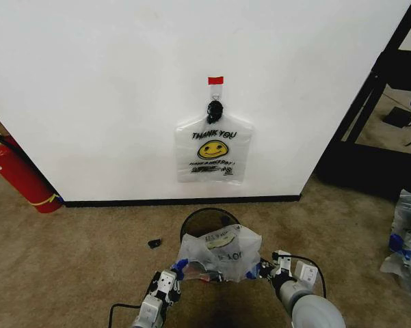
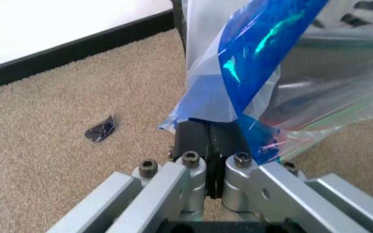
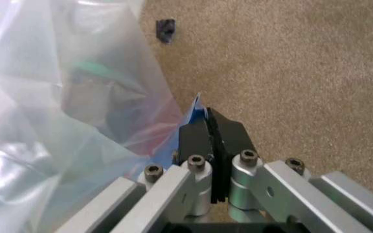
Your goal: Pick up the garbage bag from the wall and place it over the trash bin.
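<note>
head high facing wall (image 1: 89, 82), wrists close

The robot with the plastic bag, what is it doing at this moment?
Both hands are shut on the blue-taped handles of a garbage bag, the left hand on one side and the right hand on the other. They hold it spread over the trash bin on the carpet. A second smiley bag hangs from a hook on the wall.
</note>
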`<state>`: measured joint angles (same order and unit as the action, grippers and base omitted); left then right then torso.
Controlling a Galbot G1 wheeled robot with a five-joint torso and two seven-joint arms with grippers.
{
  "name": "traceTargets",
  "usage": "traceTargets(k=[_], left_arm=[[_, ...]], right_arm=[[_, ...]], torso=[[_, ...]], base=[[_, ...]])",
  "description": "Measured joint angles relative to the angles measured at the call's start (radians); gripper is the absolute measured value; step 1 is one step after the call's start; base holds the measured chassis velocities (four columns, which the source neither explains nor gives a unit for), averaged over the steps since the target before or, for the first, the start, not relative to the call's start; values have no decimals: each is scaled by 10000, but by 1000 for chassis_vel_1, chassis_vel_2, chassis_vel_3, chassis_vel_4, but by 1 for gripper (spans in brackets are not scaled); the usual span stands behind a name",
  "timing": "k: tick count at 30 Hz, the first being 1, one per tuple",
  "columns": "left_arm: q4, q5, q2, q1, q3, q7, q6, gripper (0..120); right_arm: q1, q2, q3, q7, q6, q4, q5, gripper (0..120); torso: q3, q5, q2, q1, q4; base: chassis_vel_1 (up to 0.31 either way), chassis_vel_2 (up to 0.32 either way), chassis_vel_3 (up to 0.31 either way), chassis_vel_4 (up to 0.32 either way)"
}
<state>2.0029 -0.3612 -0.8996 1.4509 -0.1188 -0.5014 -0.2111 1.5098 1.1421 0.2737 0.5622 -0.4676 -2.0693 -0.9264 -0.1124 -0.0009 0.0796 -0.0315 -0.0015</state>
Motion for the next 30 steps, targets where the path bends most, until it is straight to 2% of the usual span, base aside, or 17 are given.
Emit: traceTargets(k=[11,12,14,17,18,19,22,28,30], left_arm=[[-145,75,-100,5,9,-6,94,0],[-70,104,-88,76,11,5,104,5],[13,160,-63,170,15,29,110,7],[298,472,59,600,101,183,134,22],[333,523,71,650,117,202,139,22],[499,797,142,929,216,290,179,30],[709,1041,236,1273,357,361,211,36],[1140,1416,387,1907,689,464,263,63],[1146,1419,388,1914,693,465,264,66]], right_arm=[[-44,34,18,-4,17,132,116,0],[-20,30,23,-4,17,99,122,0],[20,18,34,-19,17,44,126,0],[243,-51,76,-119,11,-226,228,0],[280,-62,79,-126,11,-272,254,1],[427,-109,103,-148,12,-483,340,10],[625,-163,134,-152,12,-715,413,16],[975,-309,179,-163,-9,-1179,599,41],[977,-311,180,-163,-11,-1183,601,45]], torso=[[0,0,0,0,0],[0,1,0,0,0],[0,1,0,0,0],[0,1,0,0,0],[0,0,0,0,0],[0,0,0,0,0],[0,0,0,0,0],[0,-1,0,0,0],[0,0,0,0,0]], base=[[0,0,0,0],[0,0,0,0],[0,0,0,0],[0,0,0,0],[0,0,0,0],[0,0,0,0],[0,0,0,0],[0,0,0,0],[0,0,0,0]])
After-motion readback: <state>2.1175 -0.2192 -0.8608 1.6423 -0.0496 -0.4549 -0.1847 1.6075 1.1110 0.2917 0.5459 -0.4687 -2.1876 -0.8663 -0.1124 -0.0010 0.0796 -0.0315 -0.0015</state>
